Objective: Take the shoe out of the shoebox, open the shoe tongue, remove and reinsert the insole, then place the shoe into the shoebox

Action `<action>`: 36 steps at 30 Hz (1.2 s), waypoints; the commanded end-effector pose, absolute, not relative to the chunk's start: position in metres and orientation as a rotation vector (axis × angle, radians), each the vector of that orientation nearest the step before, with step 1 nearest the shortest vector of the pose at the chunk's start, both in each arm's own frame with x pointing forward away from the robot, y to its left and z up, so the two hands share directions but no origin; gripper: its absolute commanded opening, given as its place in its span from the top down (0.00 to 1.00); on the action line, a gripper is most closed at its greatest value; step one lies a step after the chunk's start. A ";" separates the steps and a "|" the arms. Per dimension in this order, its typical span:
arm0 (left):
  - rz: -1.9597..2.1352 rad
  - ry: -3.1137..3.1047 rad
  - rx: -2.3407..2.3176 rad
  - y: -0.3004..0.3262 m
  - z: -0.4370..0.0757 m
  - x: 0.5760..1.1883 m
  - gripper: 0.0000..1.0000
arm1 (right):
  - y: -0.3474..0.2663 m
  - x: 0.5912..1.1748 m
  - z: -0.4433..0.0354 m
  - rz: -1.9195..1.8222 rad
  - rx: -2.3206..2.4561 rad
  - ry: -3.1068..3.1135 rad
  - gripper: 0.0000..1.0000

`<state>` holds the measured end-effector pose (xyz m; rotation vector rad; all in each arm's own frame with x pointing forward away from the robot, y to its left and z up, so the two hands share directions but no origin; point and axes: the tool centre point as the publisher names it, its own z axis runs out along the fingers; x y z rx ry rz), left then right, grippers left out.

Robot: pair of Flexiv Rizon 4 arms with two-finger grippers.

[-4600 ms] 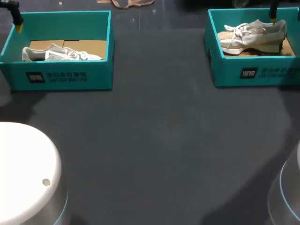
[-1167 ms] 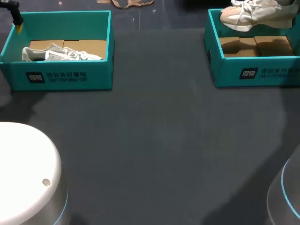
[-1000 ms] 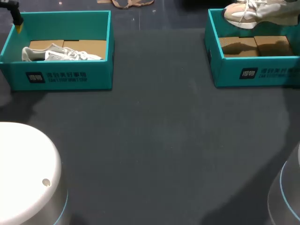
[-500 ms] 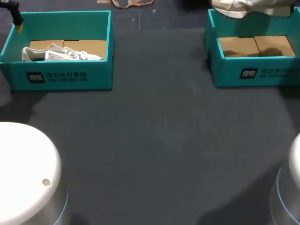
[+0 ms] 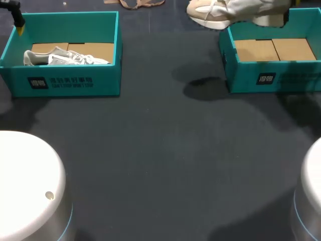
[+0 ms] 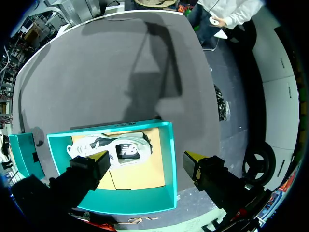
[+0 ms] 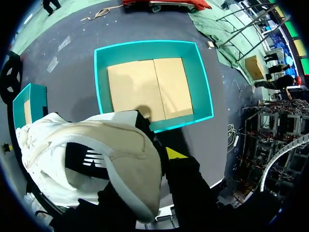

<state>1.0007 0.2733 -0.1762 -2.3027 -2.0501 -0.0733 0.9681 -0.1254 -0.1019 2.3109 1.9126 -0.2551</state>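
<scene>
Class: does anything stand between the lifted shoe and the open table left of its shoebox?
Nothing visible does. The shoe hangs in the right tool above the left wall of the shoebox; the table beside it shows only a shadow.

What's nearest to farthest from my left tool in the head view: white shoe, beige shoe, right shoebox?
1. white shoe, boxed, under the left tool
2. beige shoe, held aloft, right of middle
3. right shoebox, far right

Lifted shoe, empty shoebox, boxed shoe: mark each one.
Lifted shoe (image 5: 235, 10), head view, its side panel.
Empty shoebox (image 5: 296, 76), head view, front wall.
Boxed shoe (image 5: 65, 57), head view, laced upper.
</scene>
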 end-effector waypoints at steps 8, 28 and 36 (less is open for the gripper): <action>-0.076 -2.049 -2.304 0.274 -0.176 1.001 0.00 | -0.038 0.878 -0.107 -0.154 2.274 1.753 1.00; -0.076 -2.049 -2.304 0.274 -0.176 1.001 0.00 | 0.007 0.862 -0.120 -0.132 2.320 1.773 1.00; -0.076 -2.049 -2.304 0.274 -0.176 1.001 0.00 | 0.008 0.859 -0.116 -0.102 2.303 1.769 1.00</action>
